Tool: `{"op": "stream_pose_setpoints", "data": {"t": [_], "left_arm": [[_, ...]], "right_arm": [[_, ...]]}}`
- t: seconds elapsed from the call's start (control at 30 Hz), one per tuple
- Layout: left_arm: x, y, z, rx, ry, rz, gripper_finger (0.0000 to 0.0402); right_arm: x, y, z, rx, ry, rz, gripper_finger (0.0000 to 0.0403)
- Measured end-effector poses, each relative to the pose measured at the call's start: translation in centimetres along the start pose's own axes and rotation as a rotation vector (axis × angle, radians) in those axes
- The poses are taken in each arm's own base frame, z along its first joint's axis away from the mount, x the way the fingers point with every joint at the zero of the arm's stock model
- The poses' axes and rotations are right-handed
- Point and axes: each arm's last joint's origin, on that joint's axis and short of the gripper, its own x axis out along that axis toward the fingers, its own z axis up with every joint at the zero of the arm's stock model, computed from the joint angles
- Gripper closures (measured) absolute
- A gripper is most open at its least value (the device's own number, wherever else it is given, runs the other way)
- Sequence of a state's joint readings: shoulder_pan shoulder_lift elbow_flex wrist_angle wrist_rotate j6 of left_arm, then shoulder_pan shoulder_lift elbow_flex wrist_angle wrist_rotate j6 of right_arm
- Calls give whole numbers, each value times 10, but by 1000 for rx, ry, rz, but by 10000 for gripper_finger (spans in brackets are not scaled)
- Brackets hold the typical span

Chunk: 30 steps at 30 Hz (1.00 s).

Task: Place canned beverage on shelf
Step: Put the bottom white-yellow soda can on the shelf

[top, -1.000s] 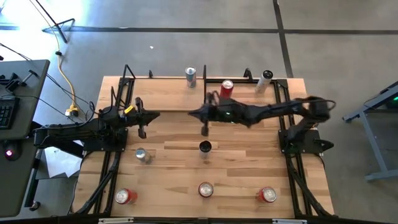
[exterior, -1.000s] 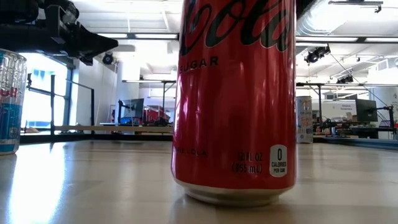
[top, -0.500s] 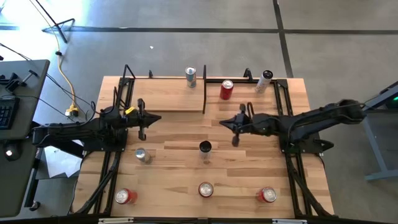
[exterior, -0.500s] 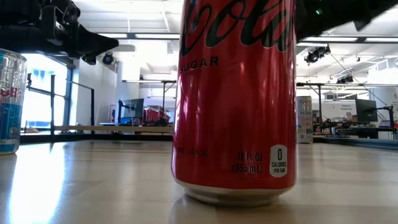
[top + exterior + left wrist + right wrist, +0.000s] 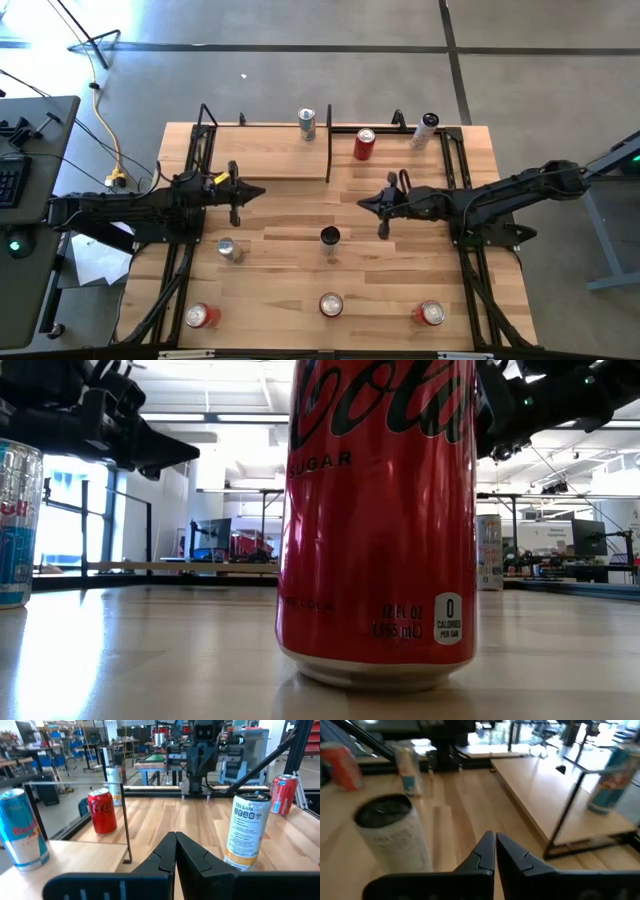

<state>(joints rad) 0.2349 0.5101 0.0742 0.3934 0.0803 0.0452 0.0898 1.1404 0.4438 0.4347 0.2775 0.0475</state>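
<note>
High view framing showed both grippers closed on nothing: the left gripper was held just off the near edge of the pale wood shelf with its thin upright end panel and black metal frame, and the right gripper was poised above the bare planks. Just beside the right gripper, toward the table's centre and slightly nearer the front edge, stood the white-bodied, dark-topped Celsius can, which was judged the likeliest canned beverage for placing, though that could not be settled. One silver-and-blue Red Bull can was already seen on the shelf, well beyond both grippers.

A can of this kind was judged rigid if full, moderately heavy for its size, smooth and rather slippery on its printed aluminium wall, and easily dented by hard squeezing. Hold was best taken across the middle of the cylinder, fingers level, clear of the rim.

From the left wrist camera the can was seen upright, tall and slim, with white sides, an orange band low down and dark lettering.
</note>
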Motion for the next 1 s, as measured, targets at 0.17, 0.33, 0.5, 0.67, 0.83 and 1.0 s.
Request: {"op": "stream_pose_setpoints", "data": {"t": [0.17, 0.33, 0.5, 0.67, 0.83, 1.0], "left_arm": [[2, 0, -2, -11, 16, -3, 401], [3, 0, -1, -37, 10, -2, 402], [5, -1, -4, -45, 28, -12, 401], [9, -5, 1, -40, -26, -29, 402], [14, -7, 1, -30, -43, -37, 402], [26, -6, 9, -35, -15, -11, 401]], "right_arm": [[0, 1, 0, 37, -1, 20, 380], [0, 2, 1, 80, -6, 51, 330], [0, 2, 1, 82, -10, 53, 275], [0, 2, 2, 63, -17, 70, 255], [1, -4, 5, 30, -40, 65, 254], [3, -12, 5, 31, -41, 28, 261]]}}
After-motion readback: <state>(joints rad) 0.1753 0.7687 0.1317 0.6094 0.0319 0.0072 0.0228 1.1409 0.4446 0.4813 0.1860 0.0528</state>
